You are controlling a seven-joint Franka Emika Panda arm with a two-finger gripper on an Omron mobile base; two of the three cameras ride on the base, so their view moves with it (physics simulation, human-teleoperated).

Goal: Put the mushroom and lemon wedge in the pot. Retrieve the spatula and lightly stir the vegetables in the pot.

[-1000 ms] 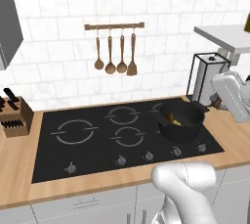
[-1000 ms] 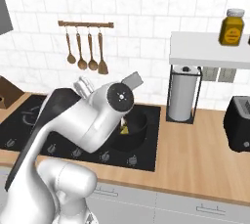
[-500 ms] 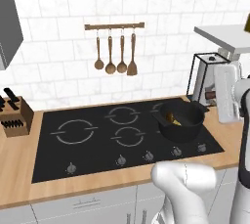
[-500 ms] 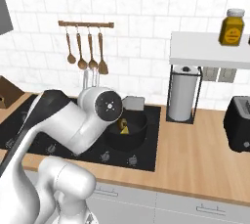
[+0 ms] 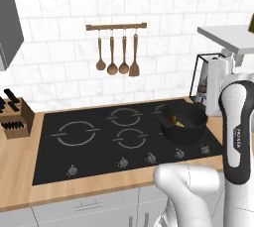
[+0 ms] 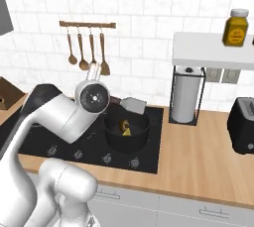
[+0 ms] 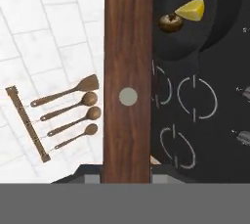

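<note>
Black hob (image 5: 99, 146) lies bare left of the pot (image 6: 126, 131). My gripper (image 7: 128, 179) grips the spatula (image 7: 128, 71) by its wooden handle; its grey blade (image 6: 133, 105) hangs over the pot's rim. Hand view reveals the mushroom (image 7: 170, 22) touching the lemon wedge (image 7: 191, 10) (both inside).

We see a wooden counter (image 6: 198, 146) that carries a black hob (image 5: 99, 144). On the right front ring of the hob stands the pot (image 6: 126, 132) (low and black). At the far left of the counter sits a knife block (image 5: 15, 119). To the right of the hob stand a paper towel holder (image 6: 186, 94) and, further right, a dark toaster (image 6: 243, 124), well apart from the pot.
</note>
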